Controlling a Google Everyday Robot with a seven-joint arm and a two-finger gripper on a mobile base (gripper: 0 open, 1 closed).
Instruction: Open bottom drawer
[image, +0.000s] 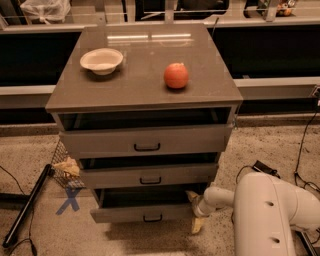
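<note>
The bottom drawer (125, 214) is the lowest and narrowest of three grey-brown drawers, with a small black bar handle (152, 218). It stands pulled out a little, with a dark gap above its front. My gripper (195, 211) is at the right end of that drawer front, low near the floor. Its yellowish fingers (192, 196) are spread apart, one above and one below the drawer's right corner. They hold nothing. The white arm (270, 210) reaches in from the lower right.
The top drawer (145, 141) and middle drawer (147, 176) also stand slightly out. A white bowl (101, 60) and an orange fruit (176, 76) sit on the cabinet top. A black pole (27, 205), a wire basket (65, 167) and a blue X mark (69, 200) are on the floor at left; cables lie at right.
</note>
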